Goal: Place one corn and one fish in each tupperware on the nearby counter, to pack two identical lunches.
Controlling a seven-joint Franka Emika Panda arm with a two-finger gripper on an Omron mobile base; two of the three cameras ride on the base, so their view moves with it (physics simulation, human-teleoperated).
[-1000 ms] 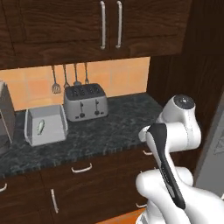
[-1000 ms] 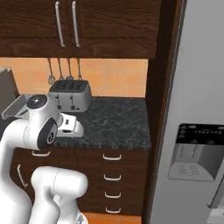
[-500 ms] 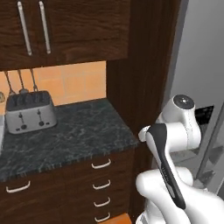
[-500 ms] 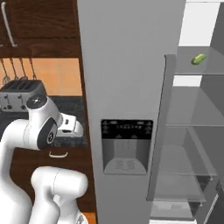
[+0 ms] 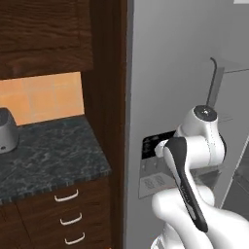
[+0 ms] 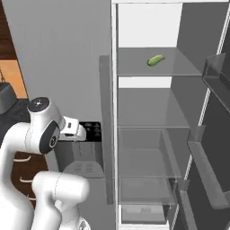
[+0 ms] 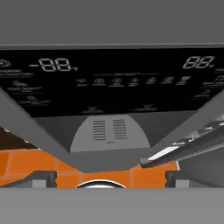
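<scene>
The white arm (image 6: pixel 42 130) stands folded upright before the grey fridge (image 5: pixel 170 73), its hand facing the dark dispenser panel (image 7: pixel 109 78); jaws spread wide, holding nothing. The black counter (image 5: pixel 46 151) ends at a dark wood panel (image 5: pixel 109 97) to the arm's left. To its right the fridge door (image 6: pixel 215 134) stands open on bare shelves (image 6: pixel 152 108), a small green item (image 6: pixel 155 60) on the top one
</scene>
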